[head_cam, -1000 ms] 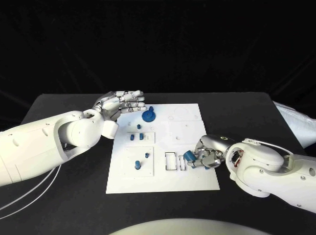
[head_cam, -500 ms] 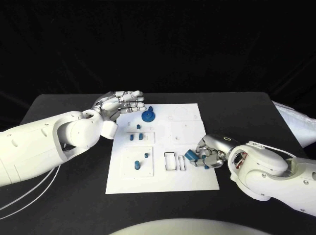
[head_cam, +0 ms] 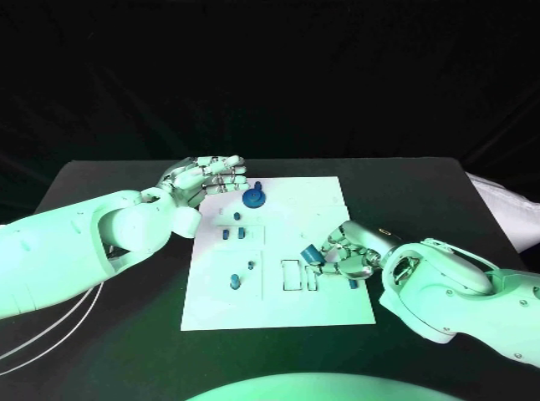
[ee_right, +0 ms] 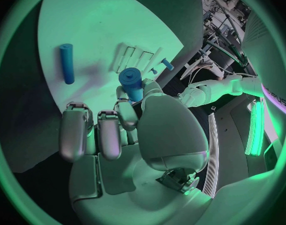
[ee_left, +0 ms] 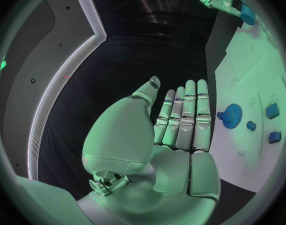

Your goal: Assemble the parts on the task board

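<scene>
The left hand (head_cam: 207, 177) hovered released, fingers straight, just left of the gear (head_cam: 254, 199) standing on the board (head_cam: 324, 313), presumably waiting. The right hand (head_cam: 348, 255) pinched a peg (head_cam: 308, 252) above the board's slots (head_cam: 299, 276), likely for insertion.

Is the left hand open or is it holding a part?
Open. The left hand has flat, straight fingers holding nothing, beside the blue gear.
</scene>
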Controlling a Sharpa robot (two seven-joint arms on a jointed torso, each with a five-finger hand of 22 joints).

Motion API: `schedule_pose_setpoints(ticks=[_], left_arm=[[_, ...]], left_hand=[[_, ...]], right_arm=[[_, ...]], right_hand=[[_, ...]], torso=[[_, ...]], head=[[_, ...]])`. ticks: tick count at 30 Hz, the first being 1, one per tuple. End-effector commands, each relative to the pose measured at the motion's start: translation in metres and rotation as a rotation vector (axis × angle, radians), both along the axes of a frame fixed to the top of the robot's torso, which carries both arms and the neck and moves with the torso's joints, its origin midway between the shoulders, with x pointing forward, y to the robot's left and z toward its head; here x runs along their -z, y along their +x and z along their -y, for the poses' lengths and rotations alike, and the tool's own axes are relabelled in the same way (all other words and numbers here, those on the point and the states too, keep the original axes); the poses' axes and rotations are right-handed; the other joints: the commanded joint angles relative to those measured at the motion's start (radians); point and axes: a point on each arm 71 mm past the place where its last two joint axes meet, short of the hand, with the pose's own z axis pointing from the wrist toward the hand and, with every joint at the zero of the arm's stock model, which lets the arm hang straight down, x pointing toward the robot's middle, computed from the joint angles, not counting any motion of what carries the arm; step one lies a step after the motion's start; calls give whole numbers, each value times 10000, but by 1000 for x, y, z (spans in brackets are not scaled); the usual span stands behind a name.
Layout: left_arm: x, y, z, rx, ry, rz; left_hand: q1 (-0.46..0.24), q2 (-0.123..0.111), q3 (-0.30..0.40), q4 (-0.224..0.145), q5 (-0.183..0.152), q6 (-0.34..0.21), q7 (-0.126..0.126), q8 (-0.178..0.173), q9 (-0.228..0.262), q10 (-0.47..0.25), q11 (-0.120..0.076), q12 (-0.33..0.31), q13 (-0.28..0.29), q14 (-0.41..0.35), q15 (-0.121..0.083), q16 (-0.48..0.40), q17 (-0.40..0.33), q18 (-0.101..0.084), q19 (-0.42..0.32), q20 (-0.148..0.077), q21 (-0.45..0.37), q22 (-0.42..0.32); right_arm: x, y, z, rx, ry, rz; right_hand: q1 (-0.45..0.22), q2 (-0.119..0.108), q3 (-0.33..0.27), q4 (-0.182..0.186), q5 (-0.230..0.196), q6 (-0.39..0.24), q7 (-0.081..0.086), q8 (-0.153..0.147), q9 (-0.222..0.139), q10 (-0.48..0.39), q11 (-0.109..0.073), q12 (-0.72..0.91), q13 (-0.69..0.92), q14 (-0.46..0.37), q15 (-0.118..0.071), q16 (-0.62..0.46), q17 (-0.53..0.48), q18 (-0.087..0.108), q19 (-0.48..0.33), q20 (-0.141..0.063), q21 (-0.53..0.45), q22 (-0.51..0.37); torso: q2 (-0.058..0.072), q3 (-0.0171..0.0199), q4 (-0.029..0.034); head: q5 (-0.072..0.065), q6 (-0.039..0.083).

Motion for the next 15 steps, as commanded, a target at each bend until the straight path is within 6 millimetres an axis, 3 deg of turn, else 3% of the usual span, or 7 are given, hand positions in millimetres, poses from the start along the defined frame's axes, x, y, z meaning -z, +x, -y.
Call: schedule_pose_setpoints(ticks=[1, 8, 15], left_arm=[[-1, -1, 3, 193, -112, 81], [-1, -1, 2, 185, -111, 80], [-1, -2, 3, 212, -125, 81]], left_hand=[[27, 81, -51, 12, 49, -64, -21, 33, 2, -67, -33, 46, 5, 43, 40, -49, -14, 119, 12, 39, 27, -11], [33, 86, -64, 8, 50, -56, -27, 44, 4, -59, -39, 60, 6, 57, 34, -51, -11, 122, 24, 36, 32, -35], [33, 86, -64, 8, 50, -56, -27, 44, 4, -59, -39, 60, 6, 57, 34, -51, -11, 122, 24, 36, 32, -35]], right_arm=[[4, -1, -6, -139, 315, -759], [11, 0, -19, -493, 52, -1304], [13, 2, -27, -524, -17, -1250]], right_hand=[[229, 230, -54, 38, -77, 92, -106, 130, 295, 106, -18, 31, 14, 642, -58, -7, 234, -160, 3, -47, 47, 8], [-139, 376, -243, 113, -311, 147, -111, 144, 397, 90, -12, -69, -24, 631, -49, -47, 165, -157, -6, -40, 36, -10], [-360, 459, -368, 115, -321, 229, -147, 191, 479, 99, -37, -100, -4, 624, -65, -72, 131, -152, -14, -49, 24, -27]], torso=[[-6, -23, 34], [5, -11, -10], [3, -11, 6]], head=[[11, -37], [95, -43], [101, -58]])
